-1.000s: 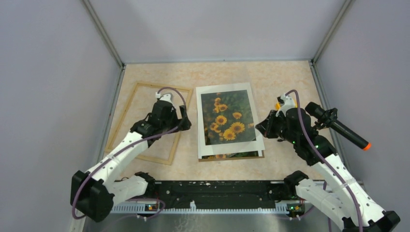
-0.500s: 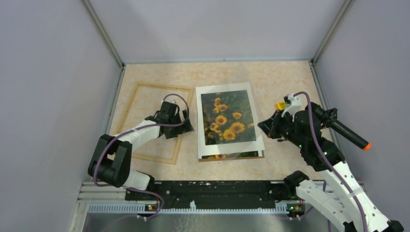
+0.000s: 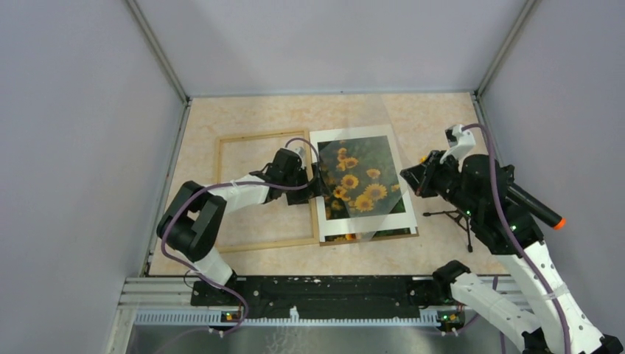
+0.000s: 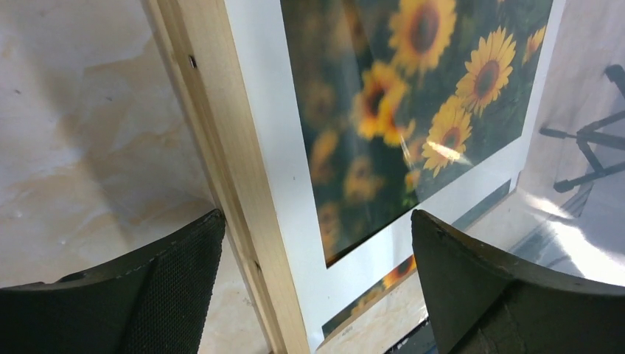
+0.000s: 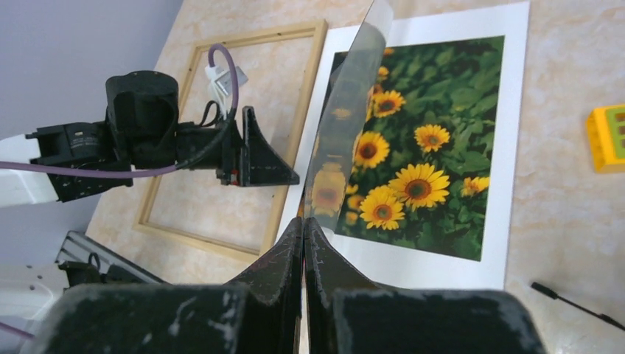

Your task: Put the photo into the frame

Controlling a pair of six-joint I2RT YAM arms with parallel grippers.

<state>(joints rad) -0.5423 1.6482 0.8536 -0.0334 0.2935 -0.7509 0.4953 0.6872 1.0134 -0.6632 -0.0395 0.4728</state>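
While left hand (image 4: 317,214) gapes, right hand (image 5: 302,223) pinches clear sheet (image 5: 346,125).

Pale matt wood frame (image 4: 228,147), paper photo (image 5: 435,133), glossy clear plastic sheet (image 5: 346,125).

Photo (image 3: 359,184) is yellow-orange sunflowers on dark green, white border (image 5: 517,110) round it; frame (image 3: 220,195) pale wood, table (image 3: 258,114) beige marbled.

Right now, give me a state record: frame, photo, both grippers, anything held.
frame: light wood, flat on table, empty
photo: sunflower print, face up under white mat, beside frame, not in it
left gripper: open, straddling frame's right rail
right gripper: shut on clear sheet
clear sheet: tilted up over photo
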